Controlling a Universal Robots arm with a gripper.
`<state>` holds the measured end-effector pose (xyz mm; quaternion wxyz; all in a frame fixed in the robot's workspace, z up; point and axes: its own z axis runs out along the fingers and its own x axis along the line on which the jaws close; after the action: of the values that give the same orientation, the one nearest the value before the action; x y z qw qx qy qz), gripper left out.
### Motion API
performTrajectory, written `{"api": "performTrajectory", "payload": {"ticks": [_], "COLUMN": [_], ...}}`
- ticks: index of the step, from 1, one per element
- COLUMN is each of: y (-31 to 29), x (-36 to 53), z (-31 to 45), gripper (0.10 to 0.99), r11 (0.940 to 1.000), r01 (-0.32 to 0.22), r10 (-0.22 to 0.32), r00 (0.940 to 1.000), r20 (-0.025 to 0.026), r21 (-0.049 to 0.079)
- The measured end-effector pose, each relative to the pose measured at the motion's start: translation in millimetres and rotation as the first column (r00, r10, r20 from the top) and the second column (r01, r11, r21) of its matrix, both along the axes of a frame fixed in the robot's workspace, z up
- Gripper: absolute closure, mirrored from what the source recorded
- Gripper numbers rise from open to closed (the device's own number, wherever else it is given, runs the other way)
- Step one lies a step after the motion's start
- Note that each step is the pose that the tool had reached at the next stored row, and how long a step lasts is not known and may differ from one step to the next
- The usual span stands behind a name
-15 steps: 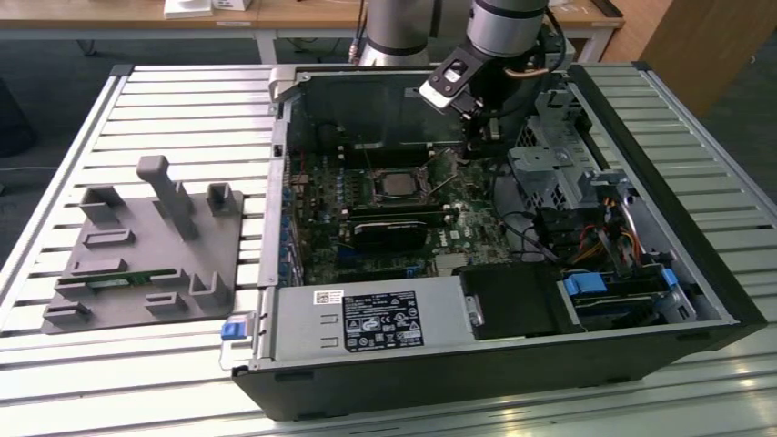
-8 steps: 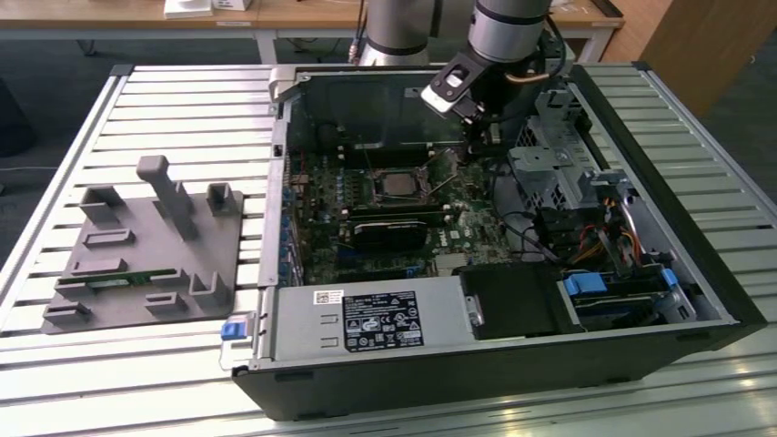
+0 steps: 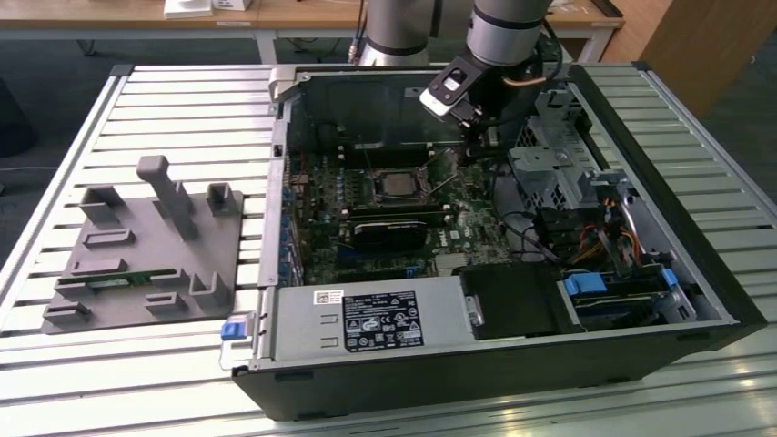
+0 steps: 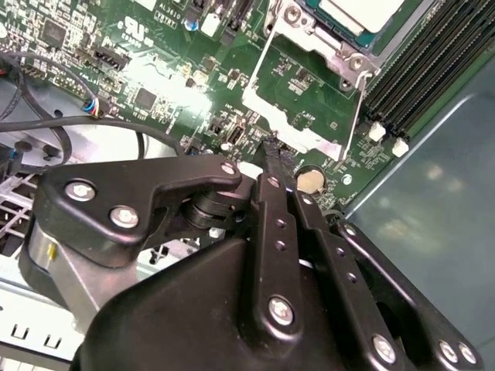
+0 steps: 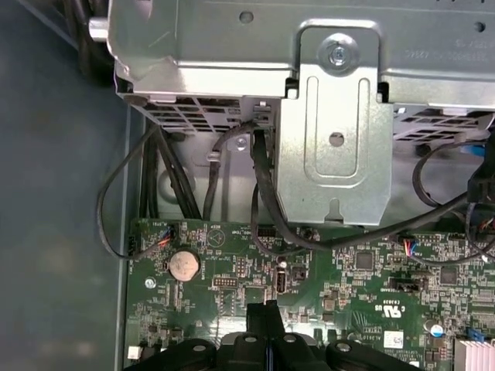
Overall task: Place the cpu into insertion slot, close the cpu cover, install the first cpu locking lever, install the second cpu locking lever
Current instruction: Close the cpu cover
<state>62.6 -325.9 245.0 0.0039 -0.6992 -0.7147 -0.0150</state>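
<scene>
The cpu [image 4: 363,11] lies pale and flat in the insertion slot [image 3: 395,185] on the green board. The cpu cover [image 4: 298,135], a thin silvery frame, is swung open away from the slot, and green board shows through its window. A thin wire locking lever [image 4: 356,104] runs along one side of it. My gripper [image 4: 272,148] is shut, with the black fingertips pressed together at the cover's free end; I cannot tell whether they touch it. In the first wrist view the gripper [image 5: 267,309] hovers low over the board. In the exterior view the gripper [image 3: 478,146] hangs just right of the slot.
A silver drive cage [image 5: 332,116] with black cables [image 5: 263,201] stands close by, to the right of the gripper. A coin battery [image 5: 184,265] and long black memory slots [image 4: 433,54] flank the socket. A black module [image 3: 388,228] lies below it. A grey fixture [image 3: 152,246] sits on the table outside the case.
</scene>
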Motion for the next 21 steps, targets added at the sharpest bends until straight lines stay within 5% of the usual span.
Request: {"api": "performTrajectory", "payload": {"ticks": [21], "y": [0.0], "x": [-29.7], "z": [-0.5], "gripper": [0.980], "r11": [1.0000], "r01": [0.000], "r10": [0.000], "r00": [1.0000], "r20": [0.0000], "r21": [0.000]}}
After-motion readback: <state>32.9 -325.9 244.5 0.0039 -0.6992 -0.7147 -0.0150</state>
